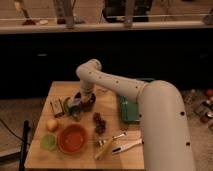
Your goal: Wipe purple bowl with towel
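Observation:
The purple bowl (88, 100) is a small dark round bowl on the wooden table (113, 97), left of the middle. My gripper (82, 102) hangs straight down from the white arm's wrist and sits at the bowl, covering much of it. A pale grey-blue bundle (75, 106) lies just left of the bowl under the gripper; I cannot tell whether it is the towel or the metal cup. I see no other towel.
A large orange bowl (72, 138) stands at the front left with an apple (52, 125) and a green disc (48, 142) beside it. There is also a brown box (58, 107), dark grapes (98, 122), a banana (104, 148), a white utensil (127, 146) and a green tray (128, 109) on the right.

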Motion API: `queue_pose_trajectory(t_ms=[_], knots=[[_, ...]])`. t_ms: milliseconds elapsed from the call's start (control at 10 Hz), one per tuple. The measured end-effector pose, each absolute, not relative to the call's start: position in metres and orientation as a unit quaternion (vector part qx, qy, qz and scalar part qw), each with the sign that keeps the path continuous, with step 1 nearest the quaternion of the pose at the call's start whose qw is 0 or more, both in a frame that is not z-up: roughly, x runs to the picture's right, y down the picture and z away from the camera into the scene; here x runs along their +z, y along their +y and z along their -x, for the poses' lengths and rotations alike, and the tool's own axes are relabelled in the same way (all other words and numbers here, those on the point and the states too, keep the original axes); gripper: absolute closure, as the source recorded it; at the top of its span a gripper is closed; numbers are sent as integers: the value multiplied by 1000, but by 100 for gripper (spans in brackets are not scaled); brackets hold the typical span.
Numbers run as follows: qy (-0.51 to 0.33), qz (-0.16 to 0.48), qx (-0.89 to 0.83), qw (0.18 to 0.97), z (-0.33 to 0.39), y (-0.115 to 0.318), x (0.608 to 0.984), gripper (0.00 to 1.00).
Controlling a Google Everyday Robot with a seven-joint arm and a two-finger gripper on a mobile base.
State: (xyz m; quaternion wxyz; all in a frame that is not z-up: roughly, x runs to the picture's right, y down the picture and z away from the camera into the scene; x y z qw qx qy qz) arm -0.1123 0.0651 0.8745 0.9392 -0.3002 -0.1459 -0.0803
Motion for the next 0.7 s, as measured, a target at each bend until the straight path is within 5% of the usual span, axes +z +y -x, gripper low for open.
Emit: queue_pose_trajectory(t_ms=[700], knots=[[-121,281,-41,951,71,47,889,99]])
